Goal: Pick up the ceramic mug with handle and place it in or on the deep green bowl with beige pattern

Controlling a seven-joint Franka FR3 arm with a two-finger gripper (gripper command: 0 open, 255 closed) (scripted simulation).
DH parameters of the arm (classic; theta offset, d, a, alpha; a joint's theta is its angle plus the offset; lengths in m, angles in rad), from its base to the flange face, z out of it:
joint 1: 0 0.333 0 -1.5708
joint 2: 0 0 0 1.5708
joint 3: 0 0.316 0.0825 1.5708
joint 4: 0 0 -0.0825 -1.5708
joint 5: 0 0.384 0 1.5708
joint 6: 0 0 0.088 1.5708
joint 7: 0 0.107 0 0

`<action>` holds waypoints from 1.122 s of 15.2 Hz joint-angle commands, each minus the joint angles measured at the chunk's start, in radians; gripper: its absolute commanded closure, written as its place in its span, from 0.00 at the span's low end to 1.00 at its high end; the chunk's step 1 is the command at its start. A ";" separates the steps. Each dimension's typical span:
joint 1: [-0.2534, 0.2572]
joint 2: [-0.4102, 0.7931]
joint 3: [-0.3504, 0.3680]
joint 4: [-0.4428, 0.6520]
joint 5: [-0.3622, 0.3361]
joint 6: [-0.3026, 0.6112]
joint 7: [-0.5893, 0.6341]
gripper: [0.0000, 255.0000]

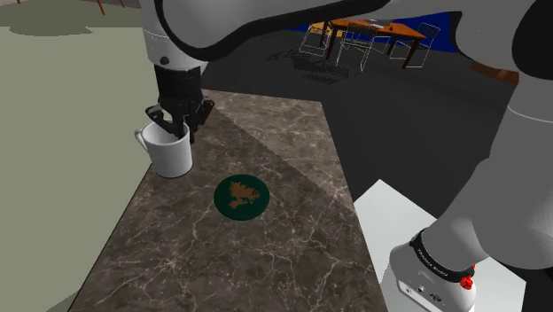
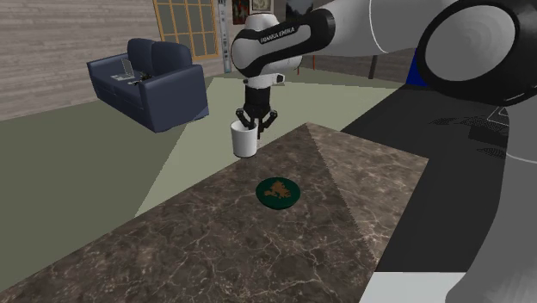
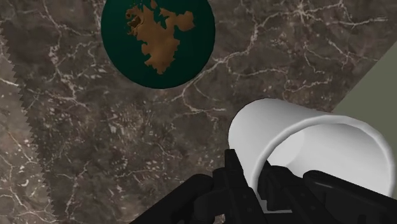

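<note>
The white cylindrical mug with a handle (image 1: 168, 152) stands upright near the far corner of the dark brown veined marble counter (image 1: 266, 257), its handle turned to about ten o'clock in the shoulder view. Whether its base rests on the stone or hangs just clear of it cannot be told. The black two-finger gripper (image 1: 182, 131) comes straight down onto the mug's rim from twelve o'clock. In the wrist view the gripper (image 3: 257, 181) is pinched on the mug (image 3: 305, 143): one finger lies against the outside of the wall and the other reaches inside the cup, with the thin white wall clasped between them. The dark green round bowl with a tan-brown pattern (image 1: 241, 196) sits flat on the counter, apart from the mug at about four o'clock in the shoulder view. In the second exterior view the bowl (image 2: 278, 192) lies at about five o'clock from the mug (image 2: 244, 141), with the gripper (image 2: 255, 126) at the cup's mouth. A blue sofa (image 2: 155, 82) stands on the floor beyond the counter, at about ten o'clock from the mug in that view.
</note>
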 commanded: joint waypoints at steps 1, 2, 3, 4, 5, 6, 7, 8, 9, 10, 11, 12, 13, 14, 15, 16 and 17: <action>0.000 -0.002 0.001 0.013 0.001 -0.014 -0.001 1.00; -0.017 -0.049 0.004 -0.046 0.020 0.001 -0.013 1.00; -0.033 -0.095 0.007 -0.103 0.040 0.014 -0.026 1.00; -0.047 -0.141 0.009 -0.156 0.060 0.026 -0.040 1.00; -0.060 -0.186 0.009 -0.207 0.081 0.036 -0.056 1.00; -0.072 -0.231 0.009 -0.256 0.102 0.043 -0.073 1.00; -0.082 -0.276 0.007 -0.303 0.123 0.049 -0.091 1.00; -0.090 -0.320 0.004 -0.349 0.144 0.054 -0.109 1.00; -0.097 -0.365 -0.001 -0.392 0.165 0.056 -0.128 1.00; -0.102 -0.409 -0.007 -0.434 0.185 0.057 -0.146 1.00; -0.105 -0.452 -0.014 -0.474 0.205 0.056 -0.165 1.00; -0.108 -0.501 -0.023 -0.518 0.226 0.053 -0.187 1.00; -0.106 -0.498 -0.023 -0.529 0.225 0.067 -0.186 1.00; -0.105 -0.495 -0.023 -0.539 0.224 0.080 -0.186 1.00; -0.105 -0.492 -0.022 -0.549 0.224 0.093 -0.186 1.00; -0.105 -0.488 -0.021 -0.560 0.223 0.107 -0.186 1.00; -0.104 -0.484 -0.020 -0.569 0.222 0.120 -0.186 1.00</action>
